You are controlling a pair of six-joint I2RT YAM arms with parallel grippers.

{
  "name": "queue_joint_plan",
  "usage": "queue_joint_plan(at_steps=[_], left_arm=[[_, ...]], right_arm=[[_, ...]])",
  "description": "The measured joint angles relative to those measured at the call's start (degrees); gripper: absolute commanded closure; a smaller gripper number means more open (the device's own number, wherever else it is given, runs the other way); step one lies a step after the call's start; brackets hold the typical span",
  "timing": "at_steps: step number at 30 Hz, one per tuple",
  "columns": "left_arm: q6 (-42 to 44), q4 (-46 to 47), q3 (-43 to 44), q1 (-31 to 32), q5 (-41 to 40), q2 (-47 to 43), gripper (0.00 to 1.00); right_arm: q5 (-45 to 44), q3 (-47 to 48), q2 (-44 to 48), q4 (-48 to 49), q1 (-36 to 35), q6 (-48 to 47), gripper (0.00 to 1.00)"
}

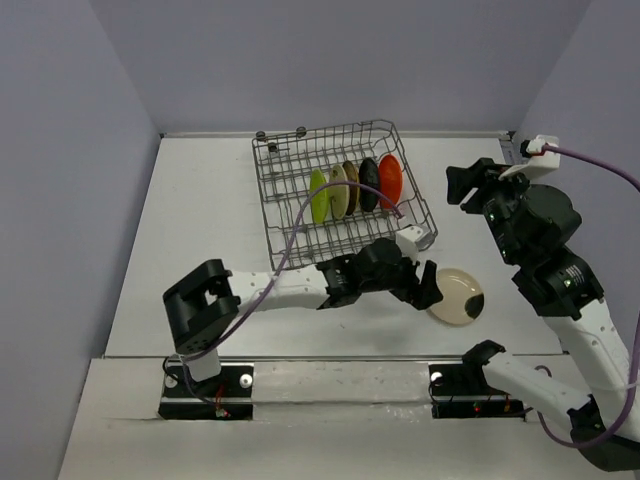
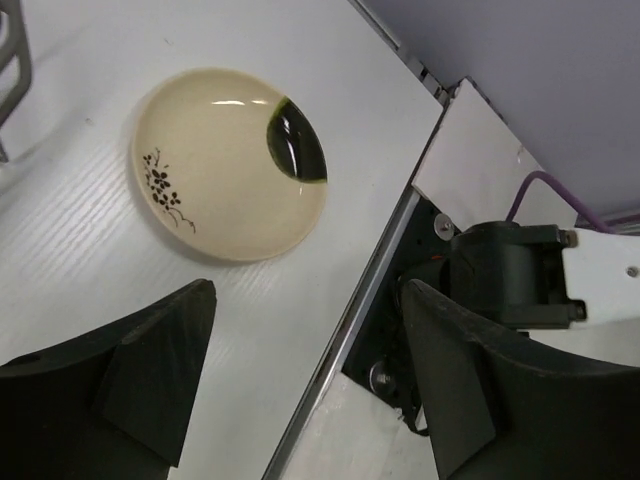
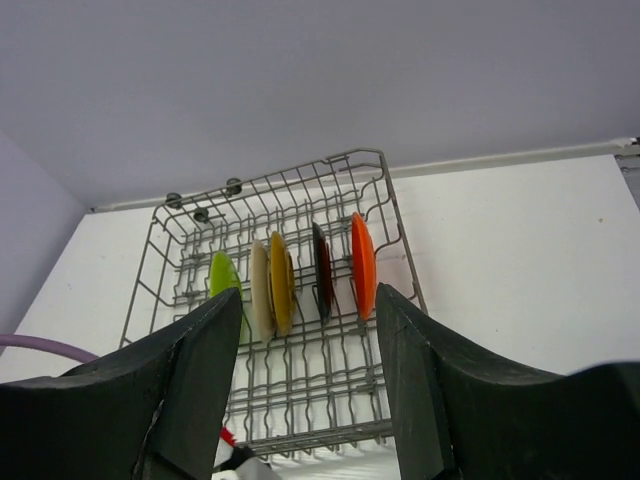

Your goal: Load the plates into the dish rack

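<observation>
A cream plate with a black patch (image 1: 457,297) lies flat on the table, right of the dish rack; it also shows in the left wrist view (image 2: 228,162). My left gripper (image 1: 428,287) is open and empty, well above it, over its left edge. The grey wire dish rack (image 1: 285,225) holds several plates upright: lime green (image 1: 318,197), cream (image 1: 337,190), brown-yellow (image 1: 350,180), black (image 1: 368,184), orange (image 1: 390,177). In the right wrist view they stand in the rack (image 3: 300,390). My right gripper (image 1: 462,183) is open and empty, raised to the right of the rack.
The table's front metal edge (image 2: 370,290) runs close to the cream plate. The right arm's base (image 1: 470,385) and a purple cable (image 1: 290,235) lie near the left arm. Walls close the table at left, back and right.
</observation>
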State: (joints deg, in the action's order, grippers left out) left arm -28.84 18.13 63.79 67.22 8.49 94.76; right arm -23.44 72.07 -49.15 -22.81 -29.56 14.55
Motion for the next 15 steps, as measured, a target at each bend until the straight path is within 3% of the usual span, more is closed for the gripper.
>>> queue_joint_plan(at_steps=[8, 15], left_arm=[[-1.46, -2.95, 11.34, 2.89, -8.59, 17.4, 0.22], [-3.04, -5.77, 15.19, 3.69, -14.69, 24.15, 0.27]], right_arm=[[-3.15, -2.58, 4.0, -1.55, 0.0, 0.13, 0.39], [-2.89, -3.17, 5.31, -1.81, 0.0, 0.31, 0.39]])
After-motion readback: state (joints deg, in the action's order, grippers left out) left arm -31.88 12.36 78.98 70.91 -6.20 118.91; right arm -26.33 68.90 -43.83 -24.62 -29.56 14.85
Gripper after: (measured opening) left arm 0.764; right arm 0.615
